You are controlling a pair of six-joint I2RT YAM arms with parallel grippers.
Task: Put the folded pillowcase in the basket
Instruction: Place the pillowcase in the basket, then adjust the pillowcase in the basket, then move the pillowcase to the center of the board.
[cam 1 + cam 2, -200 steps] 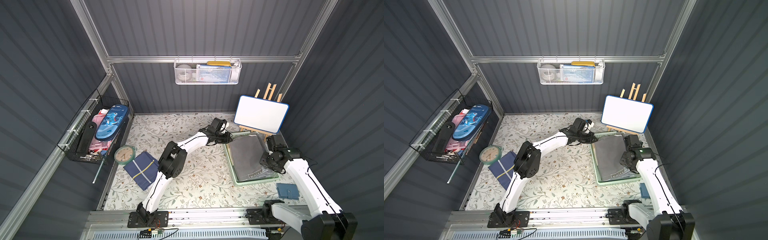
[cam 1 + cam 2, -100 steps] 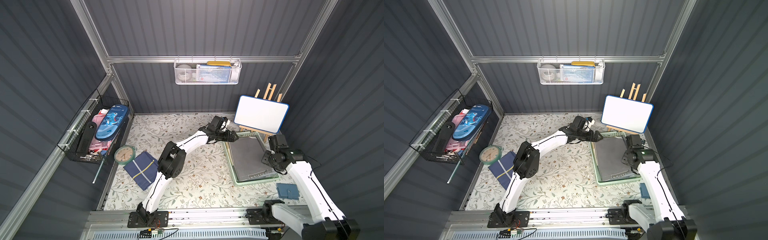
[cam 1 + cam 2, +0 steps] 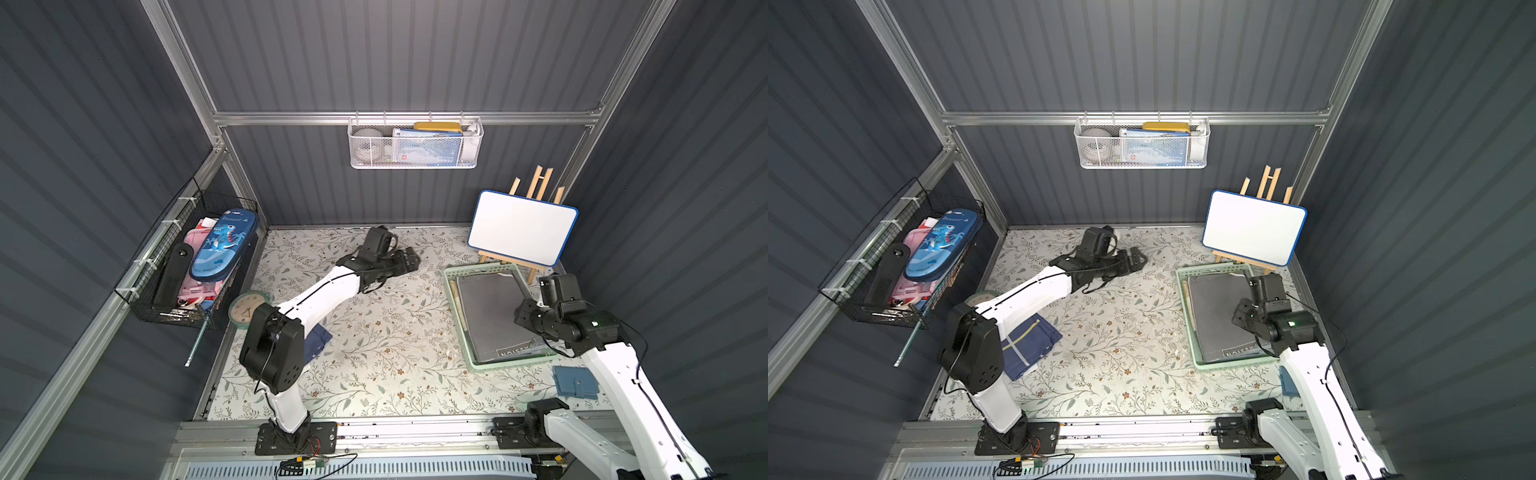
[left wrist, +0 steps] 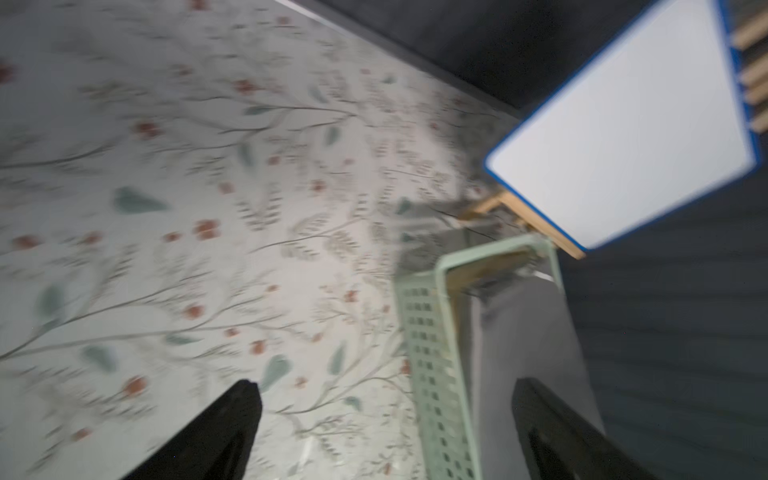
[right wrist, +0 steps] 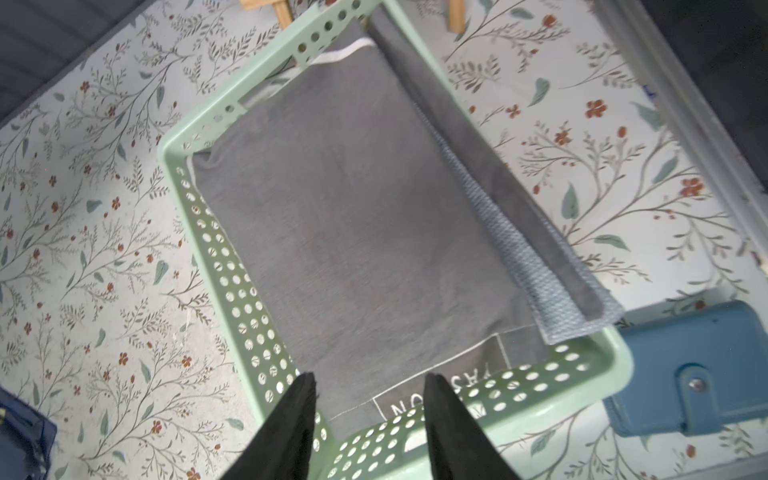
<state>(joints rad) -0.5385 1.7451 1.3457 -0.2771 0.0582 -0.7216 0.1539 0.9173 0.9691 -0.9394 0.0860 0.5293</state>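
Both top views show the folded grey pillowcase (image 3: pixel 496 316) inside the mint-green basket (image 3: pixel 513 365), at 3 o'clock from the middle of the floral table (image 3: pixel 374 353). The right wrist view agrees. The pillowcase (image 5: pixel 353 216) lies flat on the floor of the basket (image 5: pixel 232 291), but its long edge on the basket's 3 o'clock side rides up on the rim and seems to hang over it. The placing looks done, so the step in hand is letting go and backing off.

The left jaws, on the left arm (image 3: pixel 332 286) at about 1 o'clock from the table's middle, gape wide over bare table. They hold nothing and stand near the basket's 10 o'clock corner without touching it. The right jaws, on the right arm (image 3: pixel 615 365), hover above the basket's 4 o'clock side, partly parted and empty, clear of cloth and rim.

Next, I judge, both arms need only lift away. If neatness counts, the draped edge wants nudging inward without pulling the fold open.
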